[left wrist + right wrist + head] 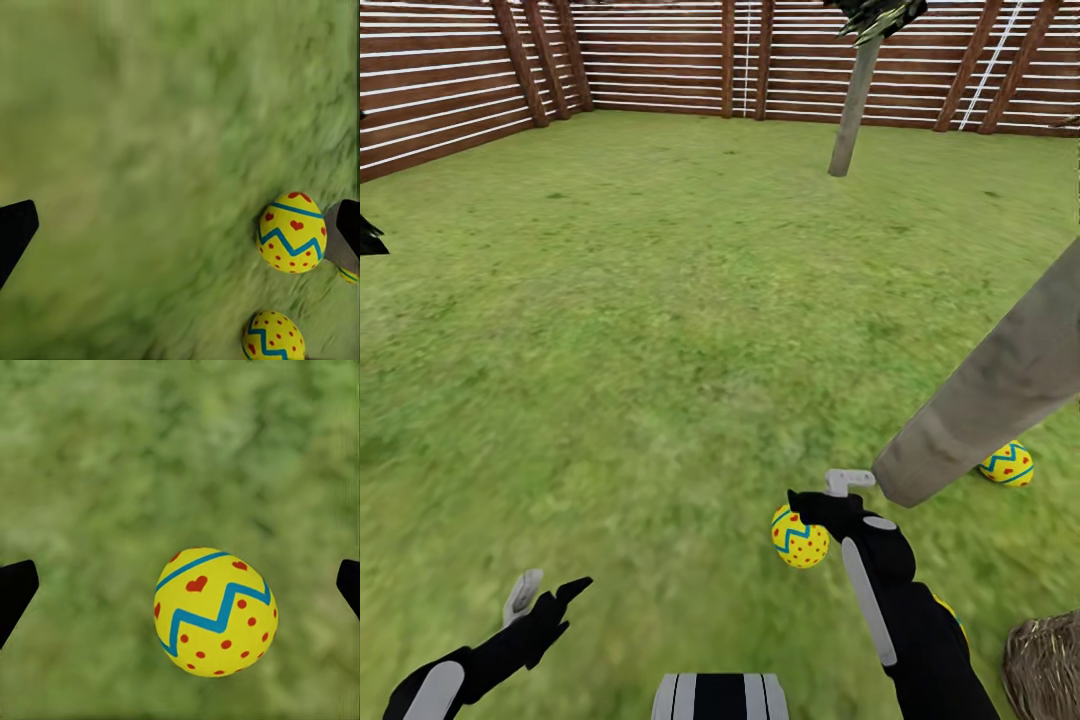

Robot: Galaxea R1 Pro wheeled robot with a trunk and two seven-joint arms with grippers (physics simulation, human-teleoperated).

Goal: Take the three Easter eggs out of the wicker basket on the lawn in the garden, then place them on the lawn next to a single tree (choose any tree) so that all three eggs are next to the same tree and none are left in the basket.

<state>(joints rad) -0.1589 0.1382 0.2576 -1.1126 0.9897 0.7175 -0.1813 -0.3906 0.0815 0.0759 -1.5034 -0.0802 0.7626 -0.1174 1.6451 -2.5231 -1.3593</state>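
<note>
Your landmark is the thick pale grey-beige tree trunk (pixel 1000 385) leaning in from the right edge of the head view, its base standing on the mottled green lawn (pixel 660 330). One bright yellow Easter egg with red dots and a blue zigzag stripe (pixel 799 536) lies on the grass just beside the trunk base, on the robot's side of it. A second, matching egg (pixel 1007 464) lies on the grass at the far side of the trunk base, partly hidden by the trunk. Your right gripper (pixel 830 498) hangs directly over the first egg (pixel 215 611); its black fingers (pixel 16 592) stand spread wide apart, touching nothing. Your left gripper (pixel 548 592) hovers over bare grass, well left of the trunk, also spread wide and empty. The tan woven wicker basket (pixel 1045 665) sits near the trunk, at the lower right corner. No writing or label is legible anywhere.
</note>
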